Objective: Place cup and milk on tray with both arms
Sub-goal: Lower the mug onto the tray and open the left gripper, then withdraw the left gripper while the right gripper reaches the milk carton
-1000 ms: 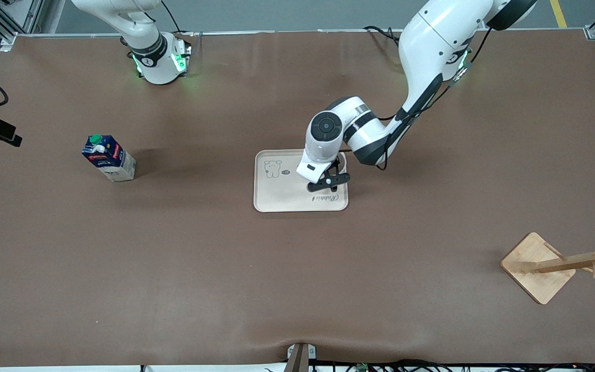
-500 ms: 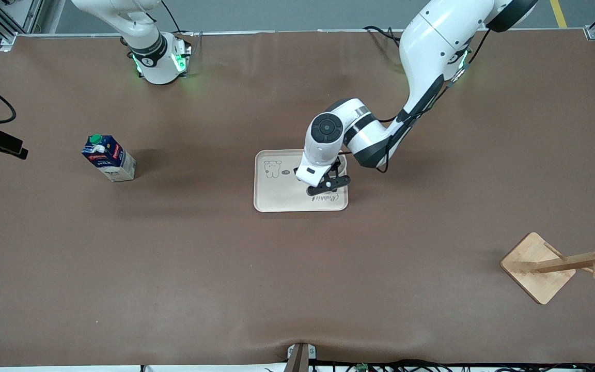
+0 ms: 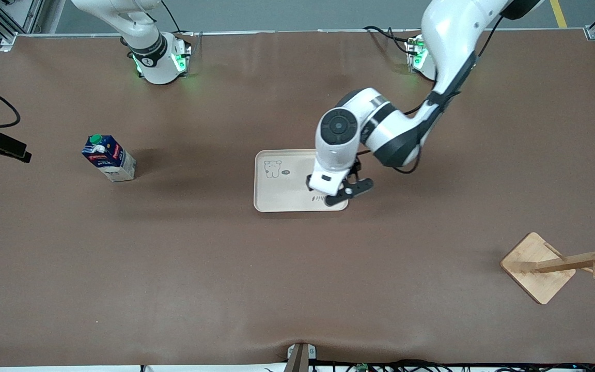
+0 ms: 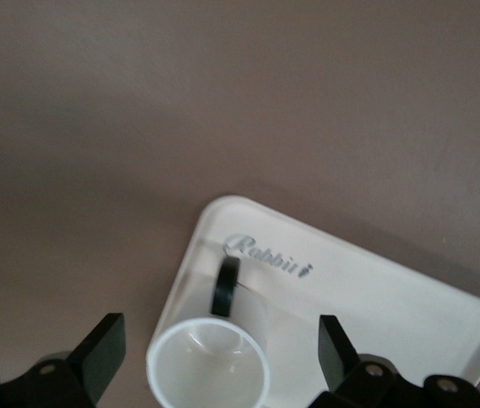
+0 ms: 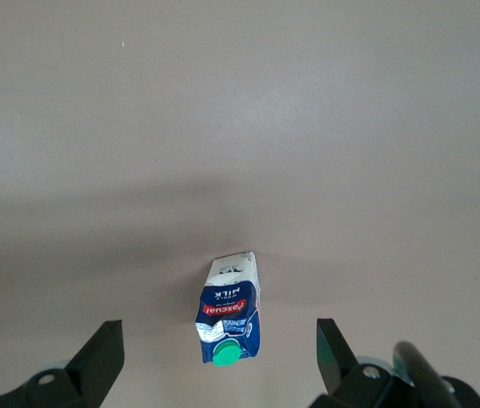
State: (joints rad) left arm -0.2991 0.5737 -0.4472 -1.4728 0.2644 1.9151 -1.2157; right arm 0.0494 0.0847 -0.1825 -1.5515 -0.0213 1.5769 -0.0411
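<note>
- My left gripper hangs over the tray's corner toward the left arm's end, fingers spread wide with nothing between them — they stand well above the cup without touching it.
- The cup sits upright on the tray, black handle right by the cursive script. From the front camera my own wrist covers it completely, so only my left wrist view shows it, and even there the lower rim is cut off. The smiley face is out of sight.
- The script is half hidden under my hand in the front view; the little bear drawing is clear.
- My right gripper hangs above the milk, fingers wide apart and empty. In the front view only its black tip shows at the frame edge.
- The milk stands on the bare table toward the right arm's end, well apart from the tray, green cap visible — label text too small to read from the front.
- A wooden rack stands upright near the left arm's end, partly cut off.
</note>
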